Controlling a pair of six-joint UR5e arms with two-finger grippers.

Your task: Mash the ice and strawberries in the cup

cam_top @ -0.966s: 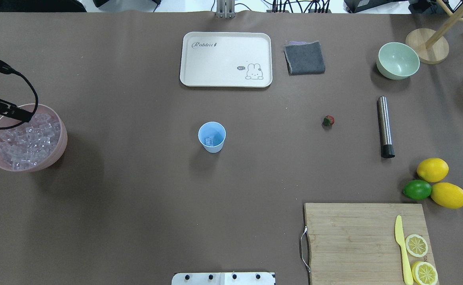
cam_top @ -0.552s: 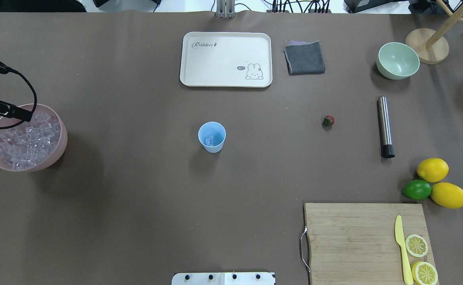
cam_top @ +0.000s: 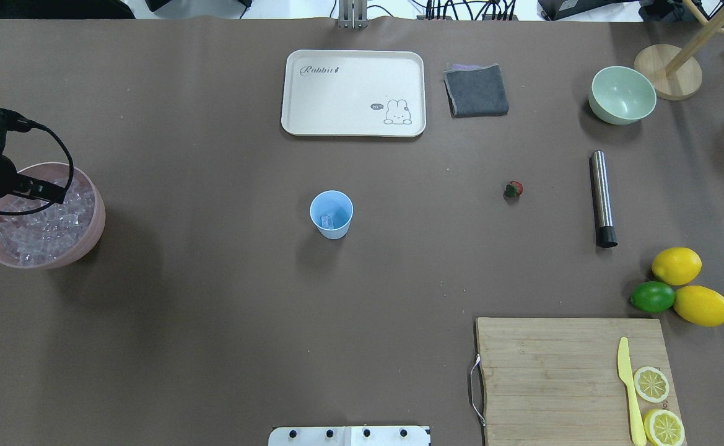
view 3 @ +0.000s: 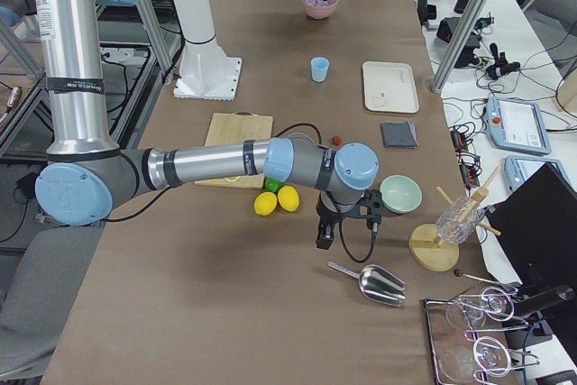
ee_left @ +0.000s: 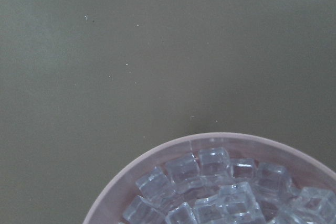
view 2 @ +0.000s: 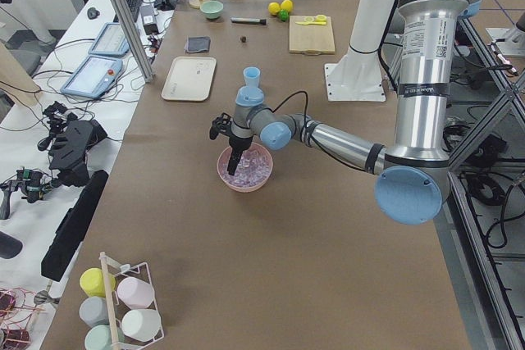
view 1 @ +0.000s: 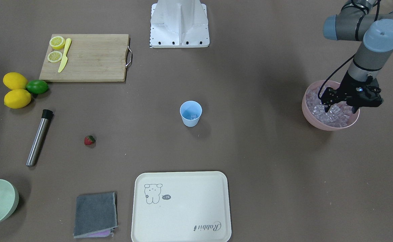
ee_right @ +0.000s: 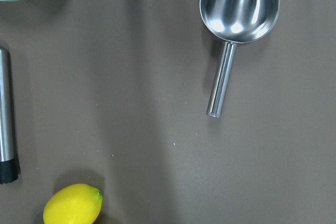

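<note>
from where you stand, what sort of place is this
Probably a robotics lab staged as a drink-prep station: a robot arm at a table, teach pendants alongside, a bowl of ice, lemons, a cutting board.

Left arm: elbow bent, wrist turned downward.
Left claw: jaws spread wide, tips pointing down.
Right arm: stretched low across the bench.
Right claw: pointing down; jaws wide open.

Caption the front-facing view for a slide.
Left tool at the pink bowl of ice; cup and strawberry stand apart mid-table.
</note>
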